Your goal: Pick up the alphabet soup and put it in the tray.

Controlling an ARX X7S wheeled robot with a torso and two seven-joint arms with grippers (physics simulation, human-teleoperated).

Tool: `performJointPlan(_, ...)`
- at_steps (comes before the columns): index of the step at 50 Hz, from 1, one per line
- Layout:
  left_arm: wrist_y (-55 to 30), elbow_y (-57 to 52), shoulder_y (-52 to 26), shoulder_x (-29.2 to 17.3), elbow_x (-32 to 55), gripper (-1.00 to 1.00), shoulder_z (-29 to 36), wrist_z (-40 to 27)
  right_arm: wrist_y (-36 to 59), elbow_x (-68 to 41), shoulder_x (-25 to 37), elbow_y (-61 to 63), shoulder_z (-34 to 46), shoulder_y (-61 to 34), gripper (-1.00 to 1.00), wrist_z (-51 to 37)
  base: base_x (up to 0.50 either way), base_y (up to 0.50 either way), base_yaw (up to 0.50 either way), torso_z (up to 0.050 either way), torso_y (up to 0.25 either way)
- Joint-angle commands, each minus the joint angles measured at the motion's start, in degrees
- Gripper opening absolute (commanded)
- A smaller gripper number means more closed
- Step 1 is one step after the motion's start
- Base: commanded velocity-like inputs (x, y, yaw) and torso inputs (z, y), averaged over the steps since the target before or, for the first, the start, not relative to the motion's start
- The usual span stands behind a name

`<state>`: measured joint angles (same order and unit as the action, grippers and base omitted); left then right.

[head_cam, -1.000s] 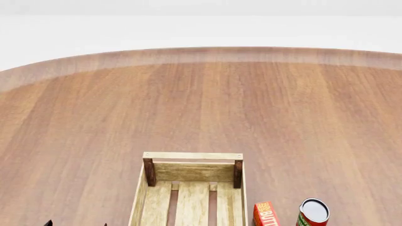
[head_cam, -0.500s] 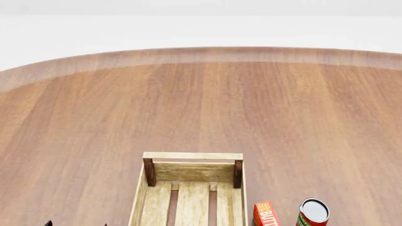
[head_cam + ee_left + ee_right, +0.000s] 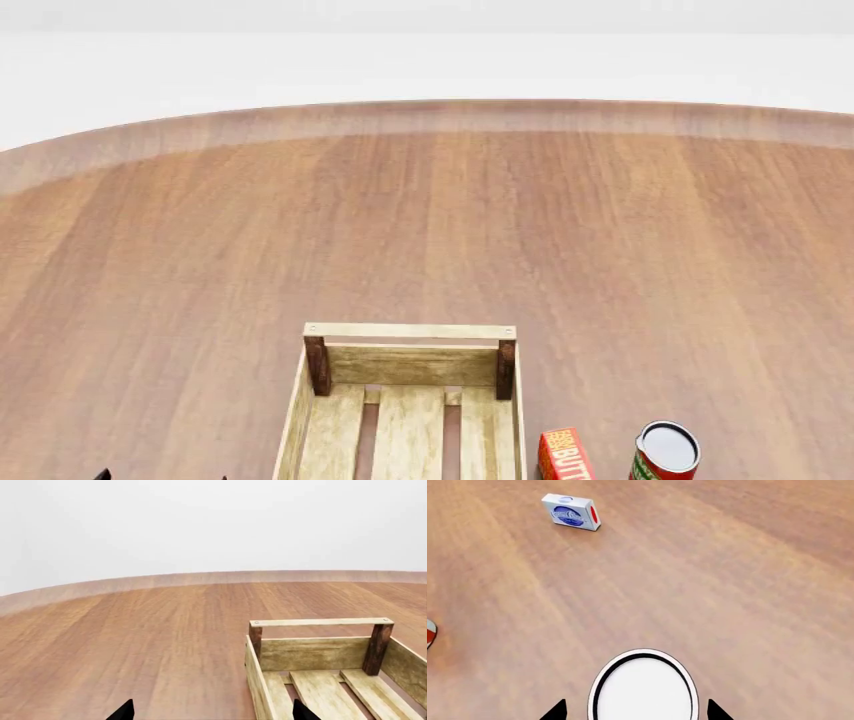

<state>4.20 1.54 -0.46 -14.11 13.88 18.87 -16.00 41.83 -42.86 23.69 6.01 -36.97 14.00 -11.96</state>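
**Right pincer straddled a white-topped can; tray sat apart by the left arm**

In your left wrist view, the tray [image 3: 320, 665] rested on the wooden tabletop [image 3: 147, 635], its far end rail and two dark corner posts facing the camera. Only the two dark fingertips [image 3: 123, 711] of your left pincer [image 3: 212, 712] showed at the frame's edge, spread wide apart with nothing between them. One tip lay over the tray's near side wall.

In your head view, the tray [image 3: 407, 400] stood at the near edge of the picture. Just beside it, on your right, stood an orange butter box [image 3: 565, 455], and next to that a red-and-green can [image 3: 665, 452] with a pale lid. The alphabet soup did not show here.

In your right wrist view, the flat white top of a can, which I take to be the alphabet soup [image 3: 644, 686], sat between the two spread tips of your right pincer [image 3: 636, 711]. The tips flanked it, released and not touching it. A white box with a blue logo [image 3: 571, 512] lay well apart on the tabletop.
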Motion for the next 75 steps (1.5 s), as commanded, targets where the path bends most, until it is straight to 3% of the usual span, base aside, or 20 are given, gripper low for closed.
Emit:
performJointPlan(1,0.2,0.3,-0.2,-0.1,0.2,1.00,0.2,-0.2,-0.8,0.7,-0.3,-1.3,0.5,0.0,1.00,0.3,0.00,0.00,0.00,0.000,0.000)
performJointPlan(31,0.6,0.8,-0.6,-0.5,0.5,1.00,1.0,-0.6,-2.3,1.9,-0.5,-3.6,2.5,-1.2,1.00,1.2,0.00,0.00,0.00,0.000,0.000)
performJointPlan(32,0.6,0.7,-0.5,-0.5,0.5,1.00,1.0,-0.7,-2.4,2.0,-0.5,-3.4,2.3,-1.1,-1.00,1.0,0.00,0.00,0.00,0.000,0.000)
performJointPlan(47,0.4,0.1,-0.4,-0.8,0.7,1.00,1.3,-1.1,-0.8,0.6,-0.5,1.4,1.9,0.2,-1.00,-0.2,0.00,0.00,0.00,0.000,0.000)
performJointPlan(65,0.8,1.2,-1.0,-0.8,1.0,1.00,1.6,-1.2,6.1,-7.8,2.0,22.5,2.3,2.7,-1.00,-1.5,0.00,0.00,0.00,0.000,0.001)
performJointPlan(75,1.2,1.7,-1.3,-0.8,1.2,1.00,1.8,-1.2,8.4,-12.4,2.4,27.9,2.2,0.5,-1.00,-3.1,0.00,0.00,0.00,0.000,0.001)
